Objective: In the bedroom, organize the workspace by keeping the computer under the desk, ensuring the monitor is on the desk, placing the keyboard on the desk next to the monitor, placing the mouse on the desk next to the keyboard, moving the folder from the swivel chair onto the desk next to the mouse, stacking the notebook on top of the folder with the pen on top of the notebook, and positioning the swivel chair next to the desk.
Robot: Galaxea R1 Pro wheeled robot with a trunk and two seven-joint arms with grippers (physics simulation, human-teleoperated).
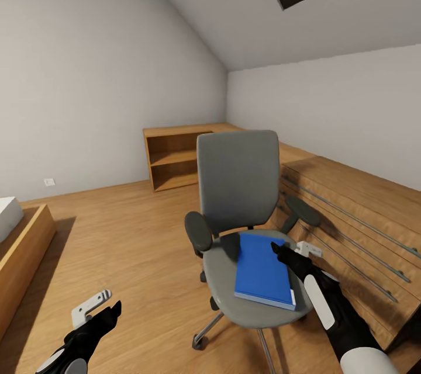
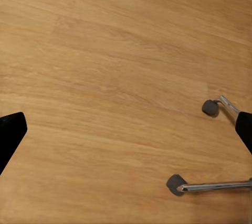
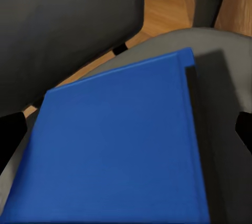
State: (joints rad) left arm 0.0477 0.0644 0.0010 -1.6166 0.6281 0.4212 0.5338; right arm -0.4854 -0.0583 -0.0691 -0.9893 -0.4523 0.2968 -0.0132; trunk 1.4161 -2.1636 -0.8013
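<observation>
Where the grey swivel chair stands on the wood floor, the task's thing lies on its seat.

Folder (image 1: 263,269): a flat, bright blue rectangle with a plain, unmarked cover; a thin pale edge shows along the side nearest the camera in the head view. It lies flat on the seat, toward the seat's right half, one corner reaching close to the backrest.

Folder up close (image 3: 118,148): an even blue face with a crisp straight edge, a dark shadow band running along one side onto the grey seat.

Swivel chair (image 1: 237,187): grey seat and tall grey backrest, two dark armrests, chrome legs ending in dark casters. It stands just beside a low wooden unit.

Chair base from the left wrist: two chrome legs (image 2: 216,185) with dark casters resting on the floor.

Right gripper (image 1: 287,254): black fingers spread apart, nothing between them, hovering over the folder's right edge near the seat's right side. From the right wrist the two fingertips (image 3: 10,135) sit at opposite borders with the blue cover between them, not touching it.

Left gripper (image 1: 108,310): low at the left, over bare floor, well apart from the chair; fingers parted and holding nothing.

Wooden unit (image 1: 356,210): wood panels with thin metal rails, at the right.

Shelf (image 1: 175,158): open wooden shelving against the far wall.

Floor (image 1: 128,245): warm wood planks.
</observation>
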